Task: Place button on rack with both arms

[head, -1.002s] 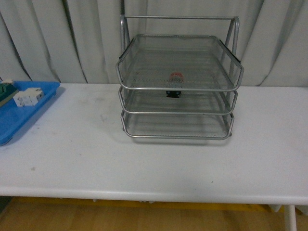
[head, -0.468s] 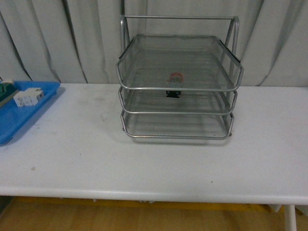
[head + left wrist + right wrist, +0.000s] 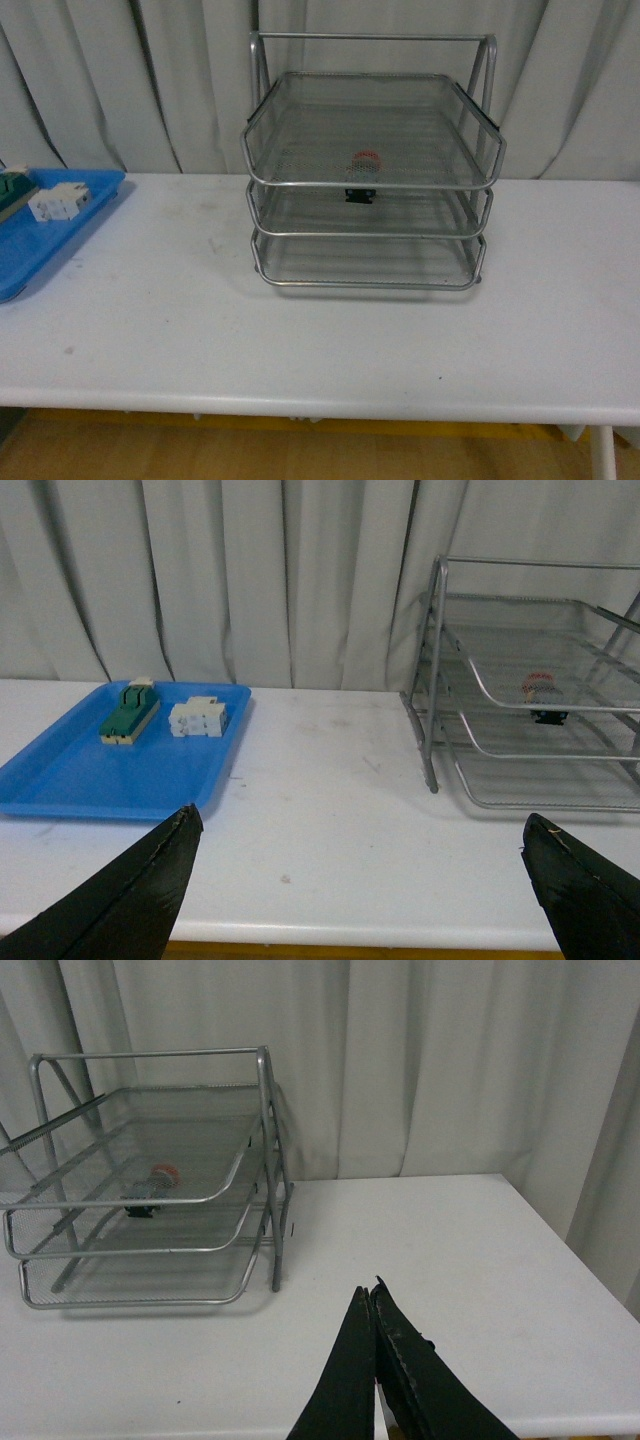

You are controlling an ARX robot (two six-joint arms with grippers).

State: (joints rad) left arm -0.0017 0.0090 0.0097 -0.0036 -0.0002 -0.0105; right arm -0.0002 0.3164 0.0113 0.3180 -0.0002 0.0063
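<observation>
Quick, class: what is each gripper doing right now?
Left gripper: open, holding nothing.
Right gripper: closed, holding nothing.

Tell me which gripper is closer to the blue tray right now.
Left. The left gripper, open, hangs just in front of the blue tray at the table's left end. The right gripper, shut, sits beyond the rack toward the table's right end, with no tray in its view.

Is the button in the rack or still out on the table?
In the rack: the button sits on its middle mesh tray, red cap up, no jaws near it.
</observation>
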